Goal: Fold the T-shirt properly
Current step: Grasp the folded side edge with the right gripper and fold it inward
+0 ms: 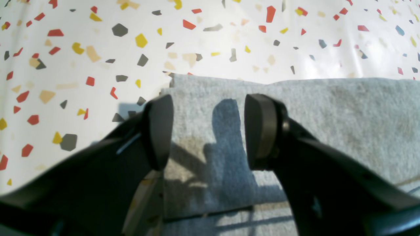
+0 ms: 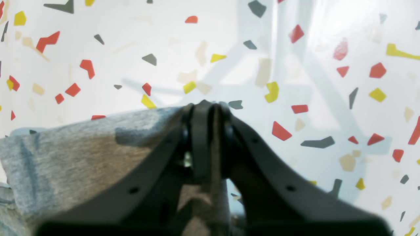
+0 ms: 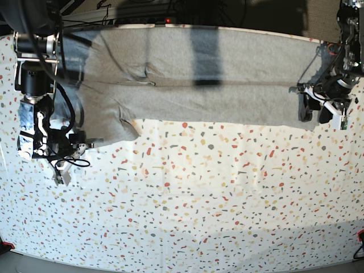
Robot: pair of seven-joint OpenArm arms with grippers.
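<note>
The light grey T-shirt [image 3: 216, 85] lies stretched in a long band across the far side of the table, plain side up. In the base view its left part ends in a flap near my right gripper [image 3: 82, 143]. The right wrist view shows that gripper [image 2: 209, 108] shut on an edge of the T-shirt [image 2: 82, 157], with cloth draping off to the left. My left gripper [image 1: 210, 131] stands open just above a corner of the T-shirt [image 1: 328, 124], one finger [image 1: 159, 131] near the cloth's edge. In the base view the left gripper [image 3: 318, 111] is at the shirt's right end.
The table [image 3: 199, 199] wears a white cover speckled with red, yellow and grey chips. Both arm bases stand at the far corners, with black cables [image 3: 68, 114] hanging by the one on the left. The table's front edge runs along the bottom of the base view.
</note>
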